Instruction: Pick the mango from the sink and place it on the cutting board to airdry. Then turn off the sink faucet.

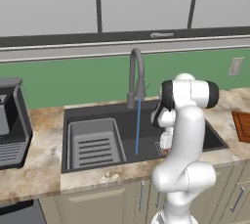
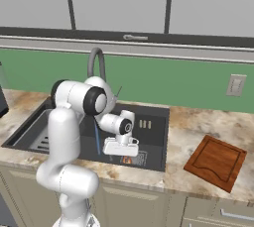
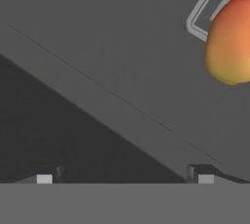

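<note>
The mango (image 3: 230, 42), orange with a reddish tint, lies on the floor of the dark sink (image 2: 151, 122) beside the square drain grate (image 3: 207, 10). In the hand view it sits at the upper right, off to one side of the line between my fingertips (image 3: 44, 178). My gripper (image 2: 122, 153) hangs low inside the basin just above the mango (image 2: 127, 160), open with nothing between its fingers. The tall grey sink faucet (image 1: 137, 74) stands behind the basin, and a blue stream of water (image 1: 138, 127) runs from it. The reddish-brown cutting board (image 2: 216, 162) lies on the counter right of the sink.
A grey ribbed rack tray (image 1: 94, 145) fills the sink's left part. A dark coffee machine (image 1: 12, 120) stands on the counter at far left. A wall outlet (image 2: 235, 85) sits above the counter at right. My own arm (image 1: 183, 140) blocks part of the basin.
</note>
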